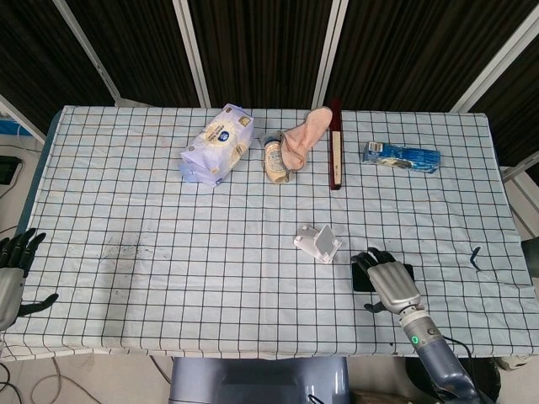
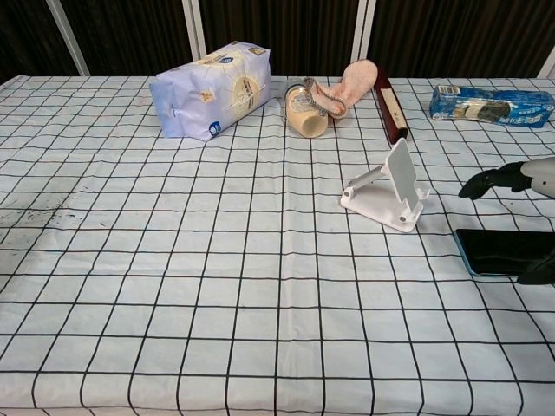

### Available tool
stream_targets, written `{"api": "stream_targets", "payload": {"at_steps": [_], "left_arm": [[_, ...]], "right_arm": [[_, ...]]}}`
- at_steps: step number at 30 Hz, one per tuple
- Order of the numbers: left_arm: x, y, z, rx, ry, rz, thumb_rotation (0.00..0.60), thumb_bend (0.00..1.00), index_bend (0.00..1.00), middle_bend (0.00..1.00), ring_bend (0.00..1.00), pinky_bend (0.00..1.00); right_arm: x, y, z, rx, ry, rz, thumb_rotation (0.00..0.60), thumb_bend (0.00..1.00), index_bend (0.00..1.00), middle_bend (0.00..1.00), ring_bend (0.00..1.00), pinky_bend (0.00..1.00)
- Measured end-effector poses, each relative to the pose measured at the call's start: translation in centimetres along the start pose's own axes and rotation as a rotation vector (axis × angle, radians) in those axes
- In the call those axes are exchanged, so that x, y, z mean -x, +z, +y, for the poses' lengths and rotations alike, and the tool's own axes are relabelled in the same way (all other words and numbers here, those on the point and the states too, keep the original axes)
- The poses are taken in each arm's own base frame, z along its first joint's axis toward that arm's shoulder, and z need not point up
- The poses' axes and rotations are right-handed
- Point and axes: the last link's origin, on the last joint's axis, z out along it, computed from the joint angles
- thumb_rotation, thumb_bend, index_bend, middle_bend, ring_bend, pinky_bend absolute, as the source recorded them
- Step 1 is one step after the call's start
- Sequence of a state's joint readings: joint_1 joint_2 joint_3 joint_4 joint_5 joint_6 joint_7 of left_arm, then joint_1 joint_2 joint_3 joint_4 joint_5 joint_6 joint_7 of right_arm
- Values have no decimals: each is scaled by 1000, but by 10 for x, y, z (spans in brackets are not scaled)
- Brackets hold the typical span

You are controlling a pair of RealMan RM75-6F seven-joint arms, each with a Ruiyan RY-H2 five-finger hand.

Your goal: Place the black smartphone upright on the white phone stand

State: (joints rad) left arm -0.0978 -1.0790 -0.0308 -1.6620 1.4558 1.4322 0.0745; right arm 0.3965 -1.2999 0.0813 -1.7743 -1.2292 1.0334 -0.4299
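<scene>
The table [image 1: 126, 210], covered in a black-and-white checked cloth, carried one of each thing. The right hand [image 1: 389, 280] hovered above the black phone [image 2: 507, 252] near the front right edge, palm down, fingers spread and holding nothing; in the chest view its dark fingertips [image 2: 486, 181] reached in from the right, above the phone. The left hand [image 1: 13, 268] sat off the front left corner, fingers apart, empty. Along the back edge lay one pale blue bag [image 1: 217, 145], one pink cloth [image 1: 303, 135] draped over one tipped jar [image 1: 274, 160], one dark red box [image 1: 335, 151] and one blue packet [image 1: 402, 156]. The phone lay flat, just right of the one white stand [image 1: 318, 242], which stood empty near the table's middle.
</scene>
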Motion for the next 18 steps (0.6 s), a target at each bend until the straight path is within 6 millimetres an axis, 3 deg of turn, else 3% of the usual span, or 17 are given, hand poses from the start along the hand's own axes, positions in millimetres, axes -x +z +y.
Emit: {"api": "stream_targets", "payload": {"at_steps": [18], "left_arm": [[0, -1, 1, -3, 0, -1, 600, 0, 0, 0, 0, 0]], "right_arm": [[18, 19, 27, 113, -6, -40, 600, 148, 293, 251, 116, 173]]}}
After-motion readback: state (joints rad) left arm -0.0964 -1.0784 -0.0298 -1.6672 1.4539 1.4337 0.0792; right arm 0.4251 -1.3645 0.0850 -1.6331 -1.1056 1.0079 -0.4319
